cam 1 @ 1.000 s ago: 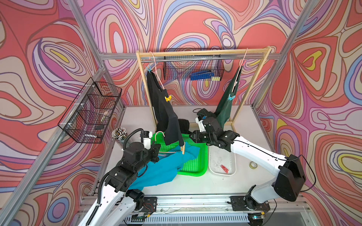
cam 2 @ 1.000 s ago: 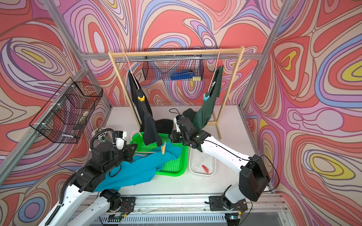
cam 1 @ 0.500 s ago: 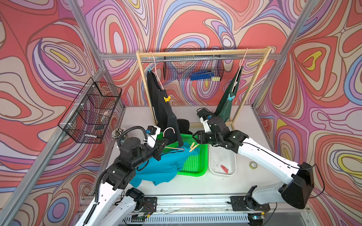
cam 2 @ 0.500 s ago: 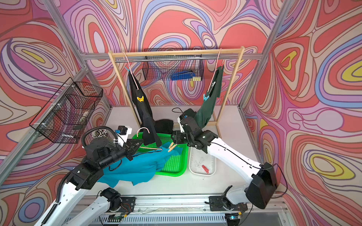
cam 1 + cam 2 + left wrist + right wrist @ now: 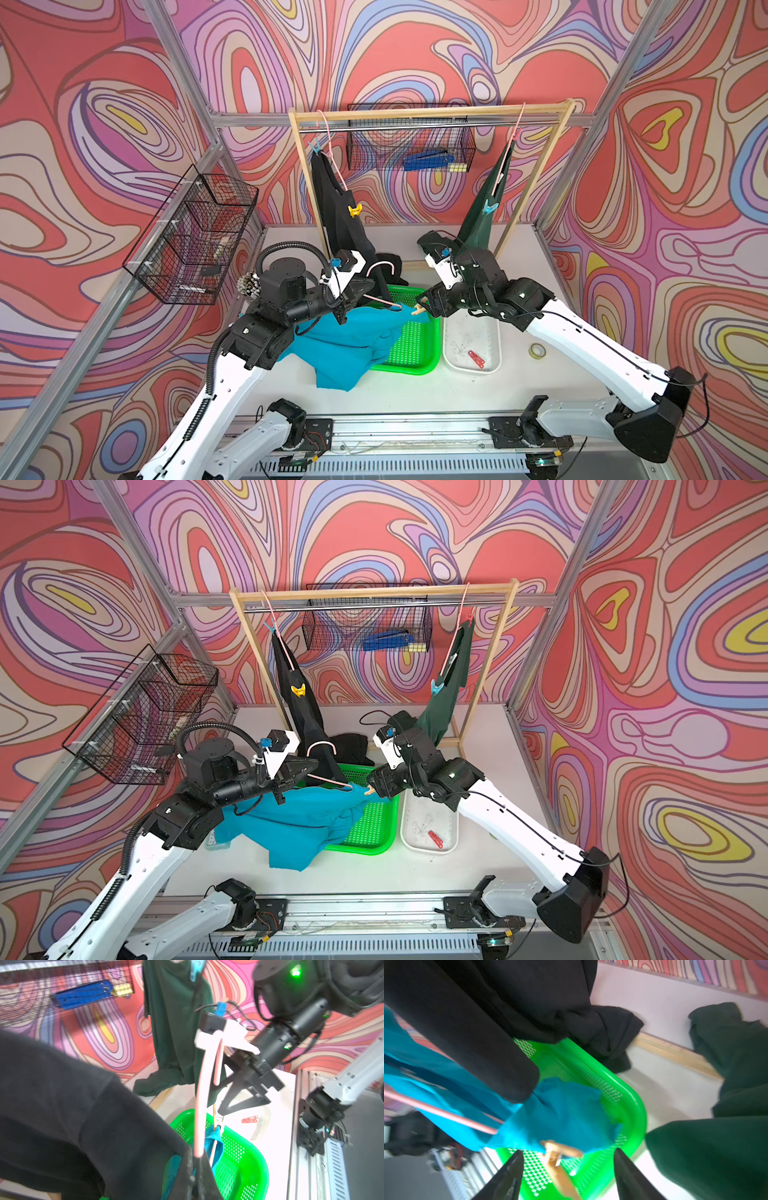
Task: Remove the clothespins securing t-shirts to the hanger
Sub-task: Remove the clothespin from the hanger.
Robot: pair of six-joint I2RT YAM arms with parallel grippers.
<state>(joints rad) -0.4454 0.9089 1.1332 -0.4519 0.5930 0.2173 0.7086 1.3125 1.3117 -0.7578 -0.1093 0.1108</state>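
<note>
At frame centre the green tray holds a fold of the turquoise t-shirt; the white tray beside it holds a red clothespin. The beige clothespin grips the shirt's corner over the green rim, long axis toward the right tool, jaws spread either side. The left tool pinches the pink hanger. Bare surface lies below the trays.

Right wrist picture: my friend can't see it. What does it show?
The open right gripper straddles a beige clothespin on the edge of the turquoise shirt, above a green basket. A black shirt, a dark green shirt and a pink hanger are nearby.
</note>
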